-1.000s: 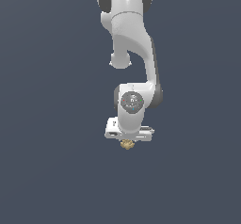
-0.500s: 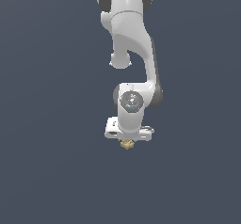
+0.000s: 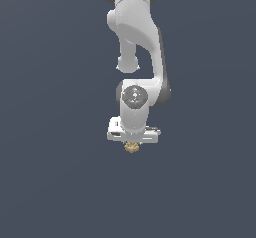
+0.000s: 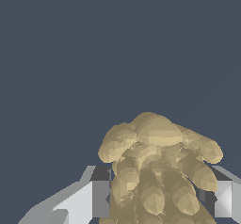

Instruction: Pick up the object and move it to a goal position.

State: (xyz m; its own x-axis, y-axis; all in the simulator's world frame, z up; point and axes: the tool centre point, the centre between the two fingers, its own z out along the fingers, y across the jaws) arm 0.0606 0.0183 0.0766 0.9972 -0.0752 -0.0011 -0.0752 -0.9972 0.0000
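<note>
The white arm (image 3: 137, 42) hung straight down with its gripper (image 3: 132, 145) clamped on the object (image 3: 131, 147), a lumpy tan-gold figurine. In the wrist view the object (image 4: 157, 171) sat between both fingers (image 4: 96, 197), apparently touching each, against a plain dark-grey background.

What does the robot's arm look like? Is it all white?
Mostly. The arm is smooth, rounded and glossy white, with dark grey bands at the joints and a round grey cap with small blue marks at the wrist. The gripper is a flat white bar with pale grey fingers.
</note>
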